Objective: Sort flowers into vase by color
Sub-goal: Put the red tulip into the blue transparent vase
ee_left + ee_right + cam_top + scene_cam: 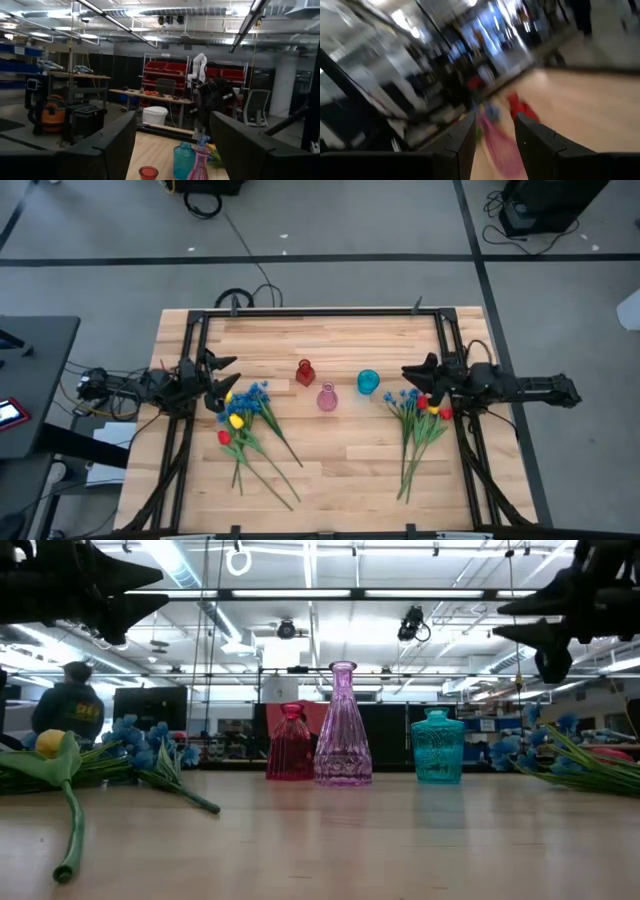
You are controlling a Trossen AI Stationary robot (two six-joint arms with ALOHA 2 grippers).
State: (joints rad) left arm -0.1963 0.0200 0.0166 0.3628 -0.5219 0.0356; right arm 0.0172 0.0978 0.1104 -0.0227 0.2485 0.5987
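Three small glass vases stand mid-table: red (305,372), pink (327,397) and teal (368,382). The low view shows them upright in a row, red (290,745), pink (343,730), teal (438,748). One bunch of flowers (245,425) lies flat at the left, with blue, yellow and red heads toward the far side. A second bunch (420,420) lies at the right. My left gripper (228,376) hangs open above the left bunch's heads, pointing at the vases. My right gripper (408,378) hangs open over the right bunch's heads. Neither holds anything.
Black frame rails (190,430) run along the table's left, right and far edges. Bare wood (340,470) lies between the two bunches, near the front edge. A person (75,700) stands in the room beyond the table.
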